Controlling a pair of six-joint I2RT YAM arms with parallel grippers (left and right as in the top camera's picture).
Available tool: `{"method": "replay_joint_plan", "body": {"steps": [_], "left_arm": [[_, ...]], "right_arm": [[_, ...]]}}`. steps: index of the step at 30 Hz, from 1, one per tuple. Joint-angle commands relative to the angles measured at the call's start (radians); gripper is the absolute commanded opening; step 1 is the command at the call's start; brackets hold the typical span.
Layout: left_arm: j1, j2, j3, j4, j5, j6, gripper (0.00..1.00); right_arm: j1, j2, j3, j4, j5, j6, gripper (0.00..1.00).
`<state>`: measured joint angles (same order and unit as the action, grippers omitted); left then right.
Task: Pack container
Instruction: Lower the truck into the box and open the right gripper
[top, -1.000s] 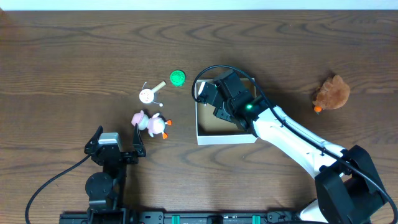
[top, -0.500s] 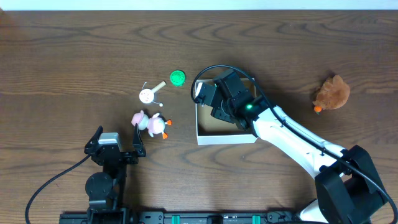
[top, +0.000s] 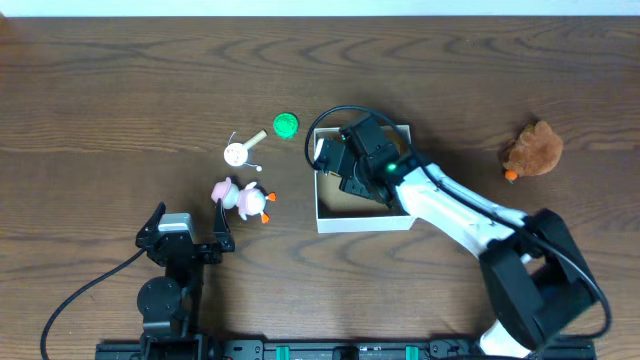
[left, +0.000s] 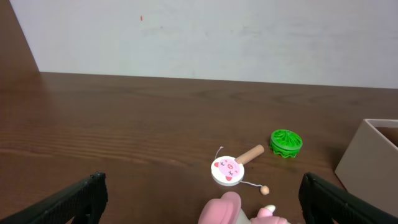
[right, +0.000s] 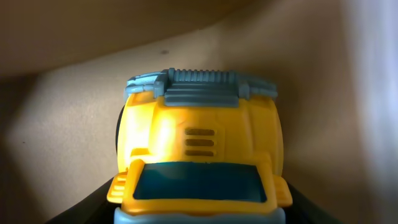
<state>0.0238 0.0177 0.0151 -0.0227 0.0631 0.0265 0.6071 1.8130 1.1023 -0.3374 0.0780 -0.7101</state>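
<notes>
The right gripper reaches into the container, its fingers drawn in against the sides of a glossy yellow toy truck with a ribbed grey bumper. The left gripper, by the near edge, gapes wide and holds nothing. The container, square cardboard that is white outside and brown inside, sits just right of the tabletop's centre. A fuzzy brown plush lies near the right edge. Left of centre lie smooth pink figures, a white drum toy with a wooden handle, and a ridged green disc.
</notes>
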Motion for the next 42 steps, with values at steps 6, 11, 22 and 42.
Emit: {"method": "replay_joint_plan", "body": {"steps": [6, 11, 22, 42], "left_arm": [[-0.003, 0.0, -0.011, -0.042, 0.004, -0.001, 0.98], [-0.003, 0.0, -0.011, -0.042, 0.004, -0.001, 0.98], [-0.003, 0.0, -0.011, -0.042, 0.004, -0.001, 0.98], [-0.003, 0.0, -0.011, -0.042, 0.004, -0.001, 0.98]], "right_arm": [[-0.003, 0.031, 0.016, 0.028, -0.008, -0.028, 0.59], [-0.002, 0.031, 0.016, 0.045, -0.008, -0.028, 0.59], [0.032, 0.031, 0.016, 0.05, -0.053, -0.028, 0.64], [0.037, 0.031, 0.017, 0.071, -0.019, -0.01, 0.99]]}}
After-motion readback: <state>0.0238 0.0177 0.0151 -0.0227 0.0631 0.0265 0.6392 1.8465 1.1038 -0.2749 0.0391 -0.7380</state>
